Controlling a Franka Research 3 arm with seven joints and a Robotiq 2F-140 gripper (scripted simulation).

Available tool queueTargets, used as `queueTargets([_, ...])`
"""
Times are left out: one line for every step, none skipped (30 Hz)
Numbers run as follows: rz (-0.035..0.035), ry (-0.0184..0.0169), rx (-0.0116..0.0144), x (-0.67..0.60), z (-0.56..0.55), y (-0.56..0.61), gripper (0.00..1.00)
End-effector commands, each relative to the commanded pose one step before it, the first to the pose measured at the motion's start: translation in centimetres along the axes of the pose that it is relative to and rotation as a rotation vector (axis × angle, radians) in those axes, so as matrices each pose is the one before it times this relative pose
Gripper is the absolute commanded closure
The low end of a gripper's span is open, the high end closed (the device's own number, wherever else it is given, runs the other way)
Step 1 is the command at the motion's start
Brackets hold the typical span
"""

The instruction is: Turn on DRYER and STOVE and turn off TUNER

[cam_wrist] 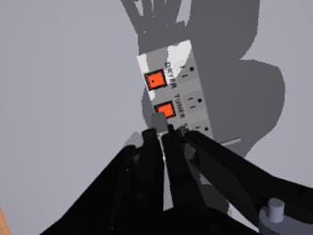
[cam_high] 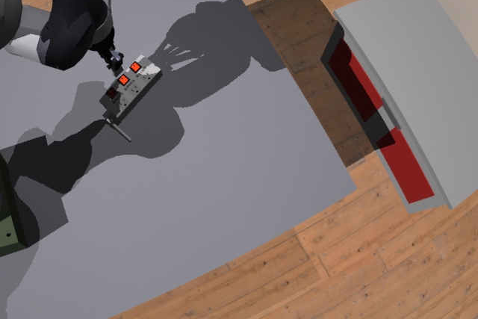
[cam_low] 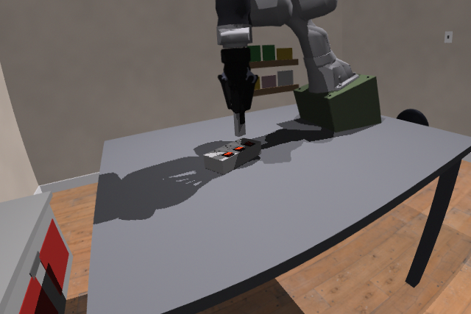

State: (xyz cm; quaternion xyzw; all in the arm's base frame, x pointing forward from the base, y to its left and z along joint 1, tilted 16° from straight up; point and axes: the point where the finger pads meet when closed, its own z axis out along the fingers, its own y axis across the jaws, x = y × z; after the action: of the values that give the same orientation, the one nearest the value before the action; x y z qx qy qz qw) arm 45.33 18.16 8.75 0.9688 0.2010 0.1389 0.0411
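A grey power strip (cam_high: 130,88) lies flat on the grey table, right way up, with a short cable stub (cam_high: 120,131) at one end. It has three rocker switches in a row: two glow orange (cam_high: 134,67) (cam_high: 123,79), and the one nearest the cable is dark (cam_high: 111,93). The labels by the lit switches read DRYER and TUNER. My gripper (cam_high: 116,61) is shut and empty, fingers pointing down a little above the strip, near the lit middle switch. The exterior view shows the gripper (cam_low: 239,125) hovering over the strip (cam_low: 232,154). In the wrist view the fingertips (cam_wrist: 163,132) sit just below the second lit switch (cam_wrist: 164,110).
The green robot base block (cam_low: 338,104) stands at the table's back. A grey cabinet with red drawers (cam_high: 393,91) stands off the table on the wooden floor. A wall shelf with small boxes (cam_low: 274,69) is behind the arm.
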Motion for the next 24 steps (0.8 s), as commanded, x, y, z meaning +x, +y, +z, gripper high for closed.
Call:
queueTargets([-0.05780, -0.00569, 0.01267, 0.076, 0.289, -0.025, 1.00])
queueTargets([0.00000, 0.00000, -0.00002, 0.000, 0.127, 0.004, 1.00])
queueTargets([0.00000, 0.00000, -0.00002, 0.000, 0.130, 0.004, 1.00])
queueTargets([0.00000, 0.00000, 0.00001, 0.000, 0.132, 0.003, 1.00])
queueTargets([0.00000, 0.00000, 0.00005, -0.001, 0.134, 0.002, 1.00])
queueTargets([0.00000, 0.00000, -0.00005, 0.001, 0.134, 0.005, 1.00])
queueTargets([0.00000, 0.00000, -0.00001, 0.000, 0.134, 0.004, 1.00])
queueTargets([0.00000, 0.00000, 0.00003, -0.001, 0.135, 0.003, 1.00])
queueTargets([0.00000, 0.00000, 0.00001, 0.000, 0.133, 0.003, 1.00])
queueTargets([0.00000, 0.00000, -0.00003, 0.001, 0.132, 0.004, 1.00])
queueTargets([0.00000, 0.00000, 0.00000, 0.000, 0.130, 0.003, 1.00])
queueTargets([0.00000, 0.00000, 0.00004, -0.001, 0.128, 0.002, 1.00])
queueTargets([0.00000, 0.00000, -0.00002, 0.001, 0.124, 0.004, 1.00])
queueTargets([0.00000, 0.00000, -0.00002, 0.000, 0.121, 0.004, 1.00])
queueTargets([0.00000, 0.00000, 0.00000, 0.000, 0.000, 0.000, 1.00])
queueTargets([0.00000, 0.00000, 0.00000, 0.000, 0.000, 0.000, 1.00])
queueTargets([0.00000, 0.00000, 0.00001, 0.000, 0.117, 0.003, 1.00])
queueTargets([0.00000, 0.00000, 0.00003, -0.001, 0.113, 0.002, 1.00])
queueTargets([0.00000, 0.00000, -0.00001, 0.000, 0.107, 0.003, 1.00])
queueTargets([0.00000, 0.00000, -0.00002, 0.001, 0.102, 0.003, 1.00])
queueTargets([0.00000, 0.00000, 0.00000, 0.000, 0.096, 0.003, 1.00])
queueTargets([0.00000, 0.00000, 0.00001, 0.000, 0.091, 0.002, 1.00])
queueTargets([0.00000, 0.00000, 0.00002, -0.001, 0.084, 0.002, 1.00])
queueTargets([0.00000, 0.00000, 0.00000, 0.000, 0.078, 0.002, 1.00])
